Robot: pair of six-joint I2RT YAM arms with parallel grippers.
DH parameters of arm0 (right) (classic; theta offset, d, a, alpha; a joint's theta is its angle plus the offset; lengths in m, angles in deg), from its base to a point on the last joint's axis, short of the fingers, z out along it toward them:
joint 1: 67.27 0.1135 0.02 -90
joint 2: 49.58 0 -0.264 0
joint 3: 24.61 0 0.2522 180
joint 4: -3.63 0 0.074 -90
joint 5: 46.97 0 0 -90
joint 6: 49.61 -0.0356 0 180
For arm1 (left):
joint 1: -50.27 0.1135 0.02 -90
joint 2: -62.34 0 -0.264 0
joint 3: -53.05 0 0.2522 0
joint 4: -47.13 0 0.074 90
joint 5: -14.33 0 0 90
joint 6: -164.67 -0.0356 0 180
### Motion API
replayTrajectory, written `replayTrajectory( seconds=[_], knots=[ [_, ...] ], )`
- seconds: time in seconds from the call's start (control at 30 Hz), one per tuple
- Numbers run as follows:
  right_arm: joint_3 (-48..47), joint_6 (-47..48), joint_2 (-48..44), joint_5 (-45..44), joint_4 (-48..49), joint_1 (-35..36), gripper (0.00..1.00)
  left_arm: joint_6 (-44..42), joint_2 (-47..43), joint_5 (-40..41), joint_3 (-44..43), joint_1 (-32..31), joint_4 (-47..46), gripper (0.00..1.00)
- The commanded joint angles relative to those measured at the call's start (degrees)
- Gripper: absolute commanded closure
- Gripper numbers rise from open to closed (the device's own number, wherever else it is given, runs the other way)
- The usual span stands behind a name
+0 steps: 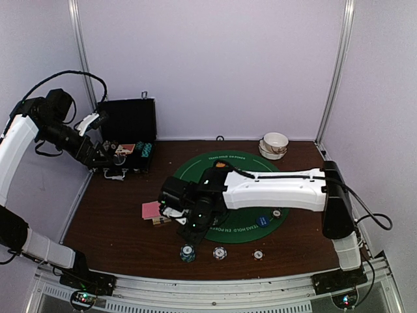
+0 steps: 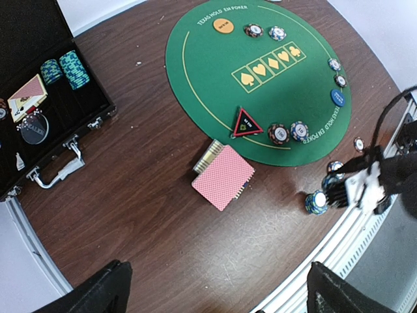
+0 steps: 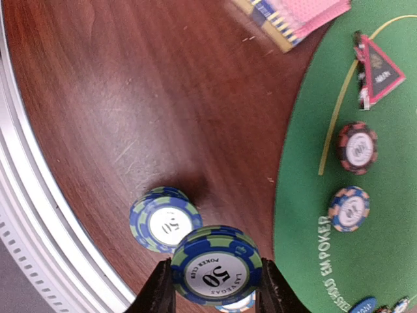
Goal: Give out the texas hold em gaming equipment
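Note:
My right gripper [image 3: 215, 285] is shut on a blue-and-green "50" poker chip [image 3: 216, 266], held flat a little above the wooden table. Just beside it stands a short stack of the same chips [image 3: 165, 220] [image 1: 187, 252]. Pink-backed cards [image 1: 152, 210] [image 2: 223, 176] lie left of the green mat [image 2: 215, 72]. On the mat are the red-black triangle marker [image 2: 246, 123], an orange disc [image 2: 224, 26], a blue disc [image 2: 338, 97] and several chips. My left gripper [image 2: 215, 293] hangs open and empty, high over the table by the case.
An open black case [image 1: 127, 134] with teal chips and cards stands at the back left. Stacked white bowls [image 1: 274, 145] sit at the back right. Two single chips [image 1: 219, 252] [image 1: 258, 254] lie near the front edge, next to the metal rail.

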Motion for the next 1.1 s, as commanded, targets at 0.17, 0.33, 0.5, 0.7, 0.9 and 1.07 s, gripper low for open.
replayTrajectory(
  seconds=[0.17, 0.33, 0.5, 0.7, 0.9, 1.07],
  knots=[
    [-3.2, -0.8, -11.2, -7.7, -3.4, -14.7, 0.98, -0.2, -0.3, 0.6, -2.7, -0.4, -0.1, 0.02],
    [-2.0, -0.5, -10.3, -8.8, -1.9, -26.7, 0.98, -0.1, 0.2, 0.2, -2.7, -0.3, -0.1, 0.02],
    [-0.8, -0.7, -7.0, -8.2, 1.0, -36.1, 0.98, -0.2, 0.5, 0.1, -2.7, -0.4, -0.3, 0.02],
    [-0.3, -0.7, -2.1, -7.2, 2.9, -42.8, 0.98, -0.4, 0.6, -0.2, -2.2, -0.4, -0.6, 0.03],
    [0.3, -1.0, 1.7, -6.6, 4.8, -45.6, 0.98, -0.5, 0.9, -0.6, -1.7, -0.3, -0.7, 0.02],
    [-0.6, -1.2, 5.3, -6.1, 5.8, -47.2, 0.97, -0.5, 1.1, -0.6, -1.9, -0.3, -0.8, 0.03]
  ],
)
